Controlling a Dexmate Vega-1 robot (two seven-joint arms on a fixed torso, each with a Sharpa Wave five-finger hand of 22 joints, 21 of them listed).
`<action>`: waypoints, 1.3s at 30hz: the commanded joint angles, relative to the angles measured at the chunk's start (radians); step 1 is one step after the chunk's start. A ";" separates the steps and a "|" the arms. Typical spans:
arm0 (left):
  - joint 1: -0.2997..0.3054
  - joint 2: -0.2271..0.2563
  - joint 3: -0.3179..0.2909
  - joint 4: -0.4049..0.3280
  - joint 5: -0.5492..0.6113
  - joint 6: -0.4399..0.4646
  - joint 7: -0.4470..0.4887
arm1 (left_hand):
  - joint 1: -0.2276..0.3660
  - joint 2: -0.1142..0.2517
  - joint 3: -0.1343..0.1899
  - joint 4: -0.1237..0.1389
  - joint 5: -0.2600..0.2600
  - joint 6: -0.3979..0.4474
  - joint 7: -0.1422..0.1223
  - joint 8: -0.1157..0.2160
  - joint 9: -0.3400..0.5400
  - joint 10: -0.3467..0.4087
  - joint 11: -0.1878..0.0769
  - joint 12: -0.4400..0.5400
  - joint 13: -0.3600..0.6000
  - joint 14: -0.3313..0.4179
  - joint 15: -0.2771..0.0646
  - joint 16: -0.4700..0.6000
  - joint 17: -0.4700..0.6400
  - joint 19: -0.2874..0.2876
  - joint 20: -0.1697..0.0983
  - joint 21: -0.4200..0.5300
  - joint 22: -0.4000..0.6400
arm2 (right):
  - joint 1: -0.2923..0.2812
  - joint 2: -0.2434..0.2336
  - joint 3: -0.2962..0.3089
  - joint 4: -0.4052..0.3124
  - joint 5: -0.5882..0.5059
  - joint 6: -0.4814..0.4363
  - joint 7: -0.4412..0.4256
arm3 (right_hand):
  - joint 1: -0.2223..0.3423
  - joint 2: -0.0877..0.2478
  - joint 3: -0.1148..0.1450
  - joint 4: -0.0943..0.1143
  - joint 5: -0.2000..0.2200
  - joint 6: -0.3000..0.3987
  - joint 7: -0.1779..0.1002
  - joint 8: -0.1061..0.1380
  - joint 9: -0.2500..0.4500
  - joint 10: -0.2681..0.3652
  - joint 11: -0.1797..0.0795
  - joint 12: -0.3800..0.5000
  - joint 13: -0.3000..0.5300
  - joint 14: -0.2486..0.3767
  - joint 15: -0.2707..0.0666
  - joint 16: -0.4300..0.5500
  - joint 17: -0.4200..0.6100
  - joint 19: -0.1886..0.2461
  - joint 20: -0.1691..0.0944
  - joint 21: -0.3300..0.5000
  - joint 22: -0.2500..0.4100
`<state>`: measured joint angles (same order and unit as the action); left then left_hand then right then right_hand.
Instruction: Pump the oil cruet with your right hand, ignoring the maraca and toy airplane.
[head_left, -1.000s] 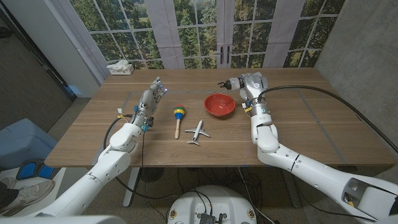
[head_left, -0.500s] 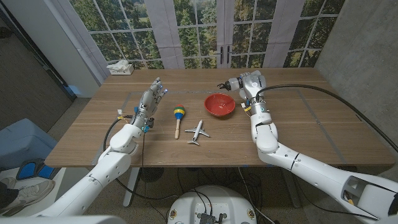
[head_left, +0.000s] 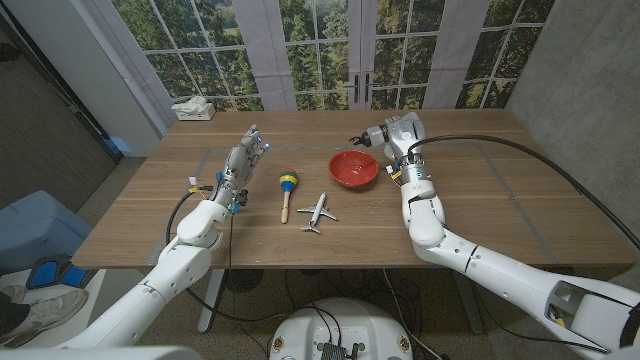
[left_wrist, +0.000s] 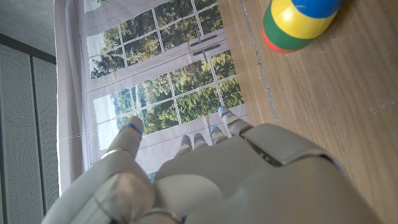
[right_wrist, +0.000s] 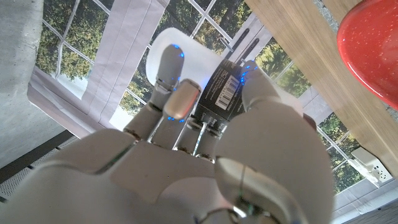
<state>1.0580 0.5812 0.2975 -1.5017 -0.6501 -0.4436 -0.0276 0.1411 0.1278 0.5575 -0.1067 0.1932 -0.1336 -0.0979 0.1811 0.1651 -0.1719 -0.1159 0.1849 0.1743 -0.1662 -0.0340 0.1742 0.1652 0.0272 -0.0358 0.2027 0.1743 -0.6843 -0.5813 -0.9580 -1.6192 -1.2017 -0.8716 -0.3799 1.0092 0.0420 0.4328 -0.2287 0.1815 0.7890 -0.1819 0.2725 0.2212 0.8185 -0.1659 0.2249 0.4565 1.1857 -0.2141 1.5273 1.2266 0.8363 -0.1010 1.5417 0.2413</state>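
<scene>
Fingers of the right hand wrap a white bottle beside the red bowl, which holds nothing; left hand stands loose, grasping nothing.

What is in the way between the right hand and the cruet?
Nothing visible. The right hand already has its fingers around the cruet, above the table beside the red bowl. The maraca and airplane lie off to the bowl's other side, clear of it.
</scene>
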 joint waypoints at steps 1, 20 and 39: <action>-0.014 -0.009 0.002 0.022 -0.008 -0.003 -0.009 | -0.011 0.038 0.004 -0.003 -0.002 0.001 0.003 0.001 0.005 -0.044 0.009 0.001 0.002 -0.075 -0.085 0.002 0.003 0.003 -0.057 -0.004 0.003 | 0.020 0.003 -0.003 -0.006 -0.049 0.003 0.100 | -0.015 0.147 0.150 0.140 0.011 0.054 -0.026 -0.005 0.014 0.080 -0.032 0.022 0.046 -0.006 0.000 -0.004 0.003 -0.010 -0.116 0.006 0.023; -0.049 -0.016 0.008 0.060 -0.013 0.005 -0.026 | -0.012 0.047 0.011 0.004 0.001 0.002 -0.015 0.001 0.005 -0.044 0.009 0.001 0.001 -0.076 -0.086 0.001 0.003 0.003 -0.057 -0.004 0.003 | 0.029 -0.024 0.019 -0.059 -0.027 0.064 0.245 | 0.086 0.160 0.349 0.160 0.002 0.032 0.125 0.167 0.454 0.049 0.056 0.398 0.774 -0.116 0.000 0.024 0.018 -0.084 -0.124 -0.048 -0.033; -0.060 -0.018 0.008 0.074 -0.017 0.005 -0.032 | -0.010 0.046 0.014 0.005 0.001 0.005 -0.039 0.001 0.005 -0.046 0.008 0.001 0.001 -0.076 -0.085 0.001 0.002 0.003 -0.057 -0.004 0.003 | 0.021 0.001 0.044 0.003 -0.032 0.122 0.101 | -0.484 -0.092 0.818 0.089 1.076 0.391 0.236 0.270 0.647 0.123 0.102 1.202 0.784 -0.018 0.003 0.065 0.030 0.062 -0.121 -0.082 0.047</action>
<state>1.0021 0.5636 0.3061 -1.4327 -0.6659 -0.4386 -0.0587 0.1357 0.1224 0.5620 -0.1024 0.1931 -0.1305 -0.1272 0.1811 0.1651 -0.1719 -0.1087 0.1849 0.1722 -0.1662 -0.0340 0.1742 0.1654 0.0272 -0.0358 0.2027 0.1743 -0.6604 -0.6151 -0.9269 -1.6582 -1.2283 -0.7458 -0.2218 0.6323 -0.1272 1.0589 -0.3171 1.2508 0.8489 -0.1256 0.5348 0.7687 0.8224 -0.1699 0.5930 0.5948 1.1534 -0.2093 1.5838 1.2526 0.8862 -0.1143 1.4630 0.2770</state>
